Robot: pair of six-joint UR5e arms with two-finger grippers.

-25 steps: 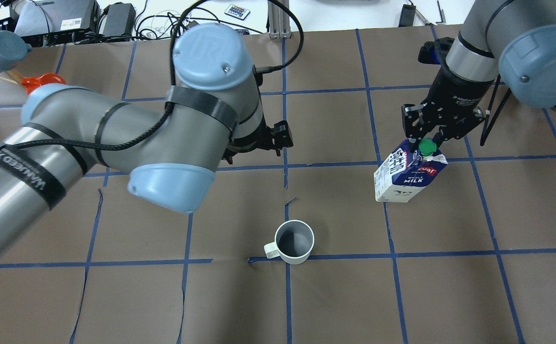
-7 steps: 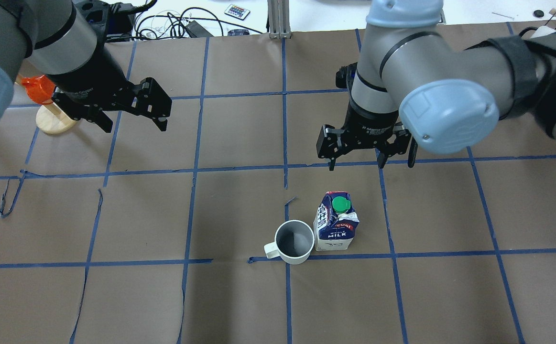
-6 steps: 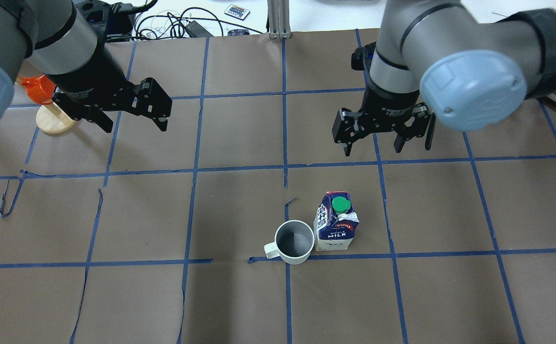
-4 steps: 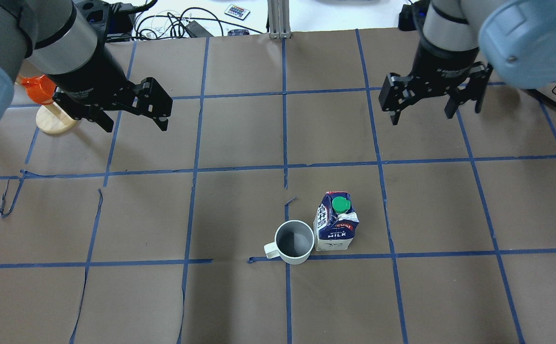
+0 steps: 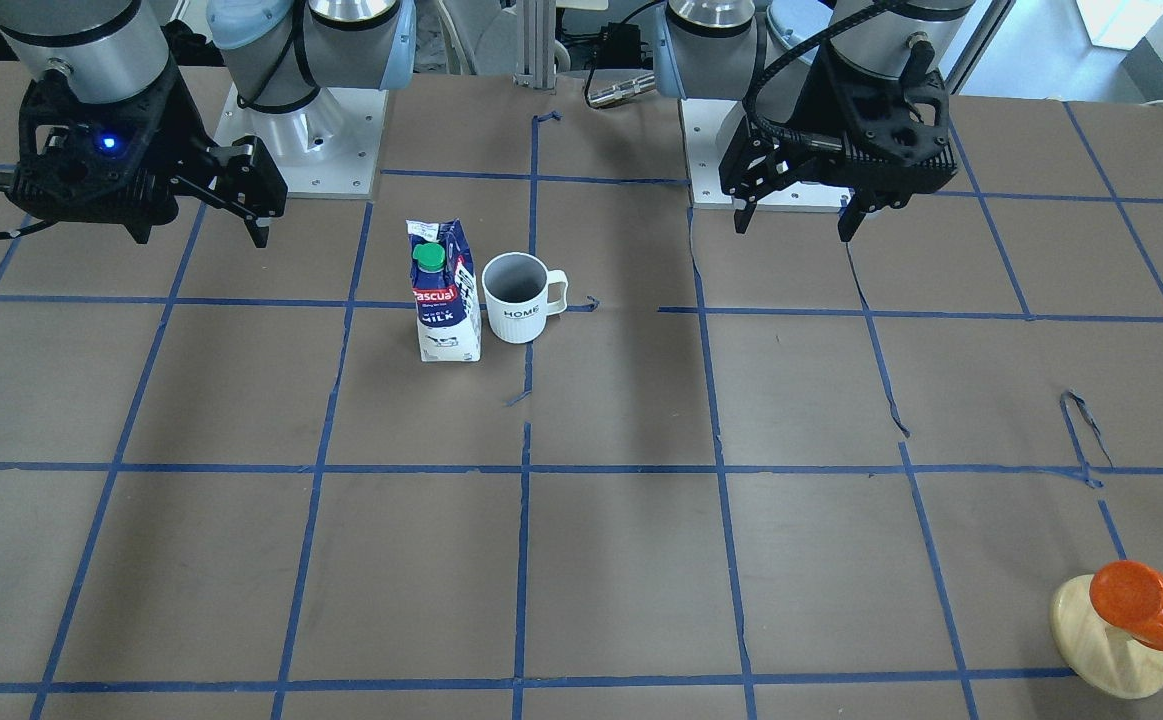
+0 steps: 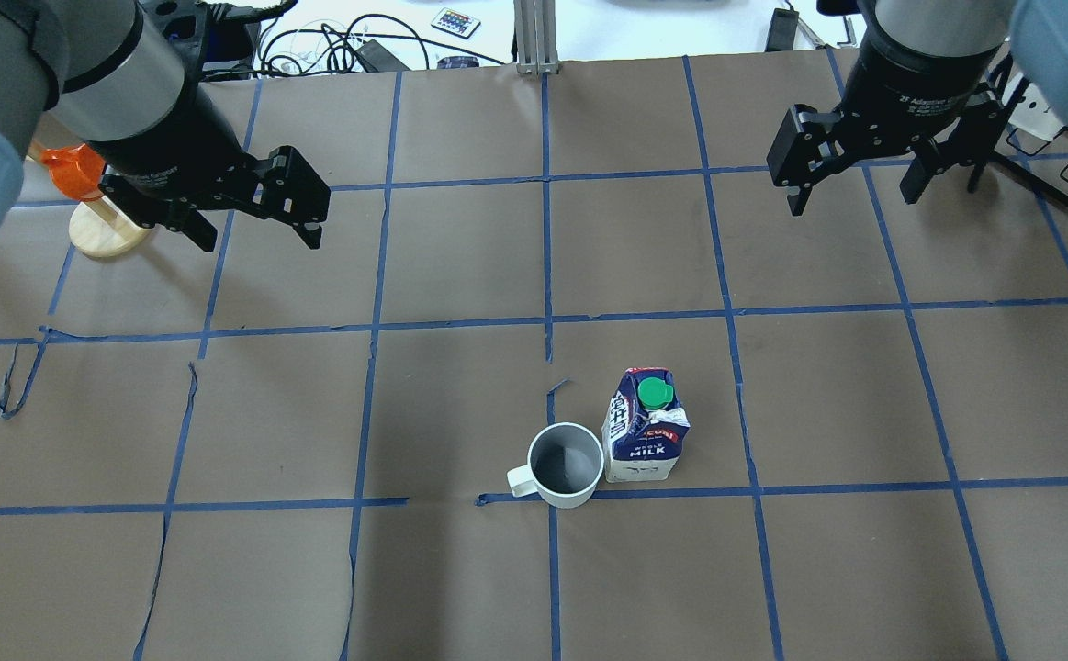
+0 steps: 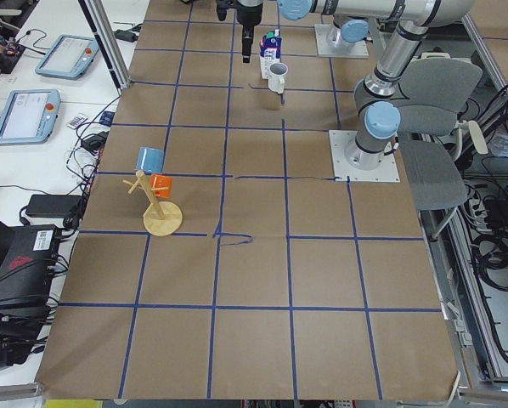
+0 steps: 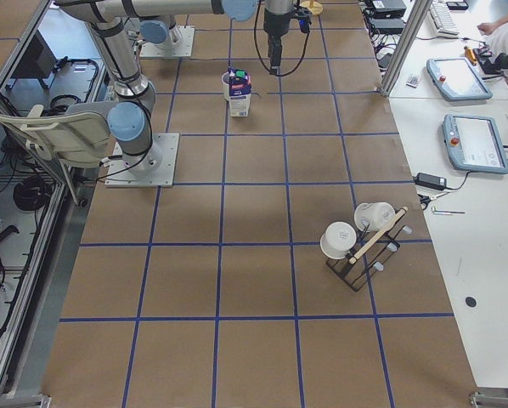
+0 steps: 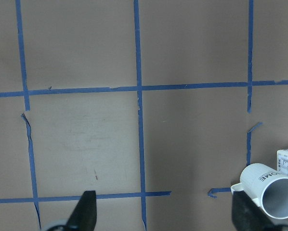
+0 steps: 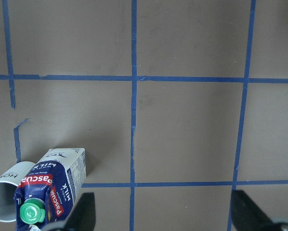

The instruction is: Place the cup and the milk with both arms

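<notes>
While left claw [image 6: 261,240] and right claw [image 6: 853,204] hang released, the white ceramic mug [image 6: 567,466] looks rigid but chippable, so pinch its rim; the blue-white milk carton [image 6: 646,431] likely dents, so grip below its gable.

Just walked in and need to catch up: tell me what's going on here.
Nothing is held right now. The cup and the milk stand upright, close side by side on the table. The left gripper and the right gripper both hang open and empty, well away from them, so the placing looks done.
</notes>
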